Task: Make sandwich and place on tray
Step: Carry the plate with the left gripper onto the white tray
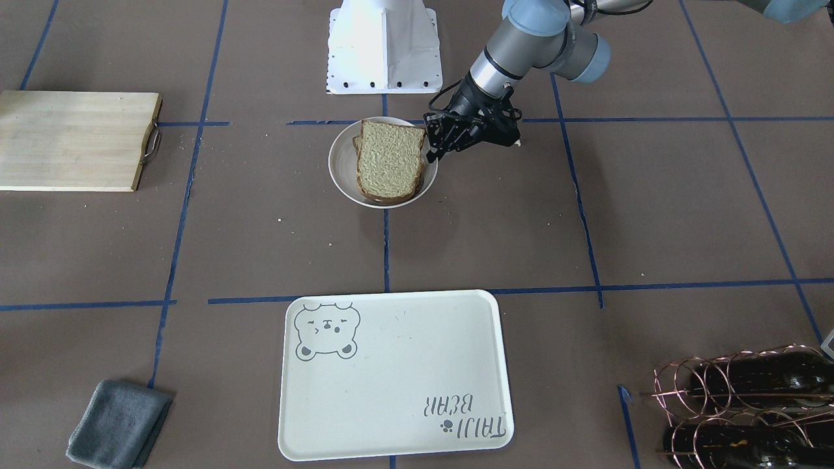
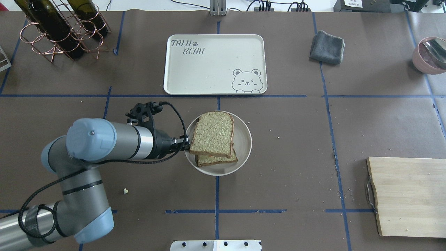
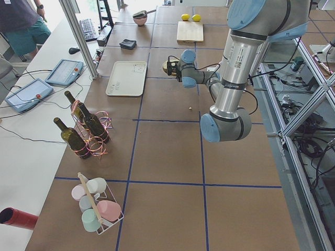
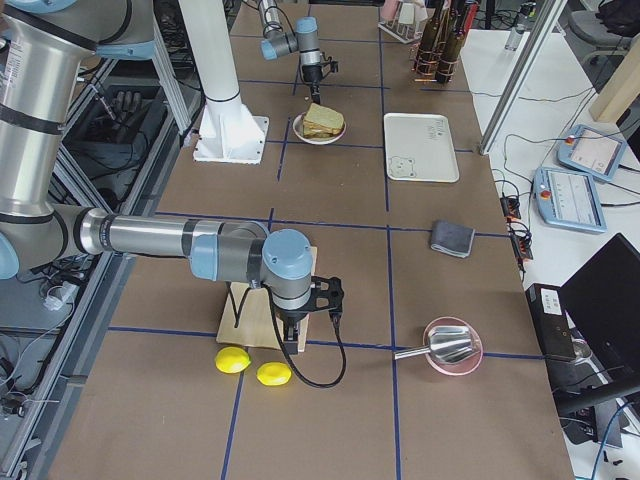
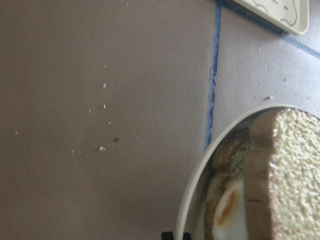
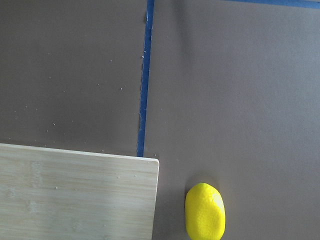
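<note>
The sandwich (image 2: 213, 134) is two tan bread slices stacked on the round white plate (image 2: 244, 139), which is held up off the table. In the left wrist view the egg (image 5: 227, 207) shows between the slices. My left gripper (image 2: 185, 142) reaches down at a slant from the side. Its fingertips (image 5: 175, 236) are at the plate's near rim (image 5: 195, 185), apparently shut on it. In the front view the gripper (image 1: 432, 151) touches the plate's edge (image 1: 340, 163). The bear tray (image 2: 209, 66) lies bare beyond the plate. My right gripper (image 4: 295, 340) hangs over the cutting board's corner; I cannot tell whether it is open or shut.
A wooden cutting board (image 2: 407, 195) lies at the right. Two lemons (image 4: 232, 360) lie beside it. A grey cloth (image 2: 327, 47) and a pink bowl (image 2: 430, 55) sit at the far right. A copper bottle rack (image 2: 59, 31) stands at the far left.
</note>
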Motion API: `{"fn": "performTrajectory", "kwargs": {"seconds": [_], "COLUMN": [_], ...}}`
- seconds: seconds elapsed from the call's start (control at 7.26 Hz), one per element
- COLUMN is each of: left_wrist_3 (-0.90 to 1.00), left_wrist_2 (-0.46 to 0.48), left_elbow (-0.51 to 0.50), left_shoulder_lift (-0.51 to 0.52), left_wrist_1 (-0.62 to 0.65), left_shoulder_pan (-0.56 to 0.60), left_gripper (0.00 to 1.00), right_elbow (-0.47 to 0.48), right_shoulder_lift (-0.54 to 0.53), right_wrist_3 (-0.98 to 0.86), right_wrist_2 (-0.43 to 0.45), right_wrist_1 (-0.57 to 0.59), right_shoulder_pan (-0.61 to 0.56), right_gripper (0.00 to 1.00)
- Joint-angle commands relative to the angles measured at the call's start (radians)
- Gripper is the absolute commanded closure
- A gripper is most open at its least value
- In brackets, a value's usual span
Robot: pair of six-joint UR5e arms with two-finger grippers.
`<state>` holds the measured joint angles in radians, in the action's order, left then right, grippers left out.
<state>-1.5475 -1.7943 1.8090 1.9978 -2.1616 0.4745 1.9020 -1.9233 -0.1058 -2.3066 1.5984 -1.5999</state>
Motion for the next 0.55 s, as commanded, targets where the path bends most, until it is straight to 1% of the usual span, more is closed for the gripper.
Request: {"fn": "performTrajectory", "kwargs": {"seconds": [0.0,0.14,0.28,0.41], "left_wrist_3": [0.055,0.061,0.076,0.072], "left_wrist_2": [-0.02,-0.022,-0.025,-0.03], "left_elbow": [-0.128,-0.245,-0.413,-0.542], "left_shoulder_lift": [0.163,0.25,0.366,0.418], "left_wrist_1": [0.126,0.12,0.099,-0.015], "left_shoulder_pan": [0.128,0.175,0.217,0.248], "left_gripper": [1.0,1.0,1.0,1.0], "right_elbow": [0.002,0.0,0.003,0.006], "right_shoulder_lift": [-0.003,-0.003,-0.005,-0.005], "right_wrist_3": [0.0,0.0,0.0,0.0], "right_wrist_2": [-0.002,-0.002,-0.007,-0.008], "right_wrist_1": [0.0,0.0,0.0,0.0], "right_shoulder_pan": [0.0,0.0,0.0,0.0], "right_gripper": [0.0,0.0,0.0,0.0]}}
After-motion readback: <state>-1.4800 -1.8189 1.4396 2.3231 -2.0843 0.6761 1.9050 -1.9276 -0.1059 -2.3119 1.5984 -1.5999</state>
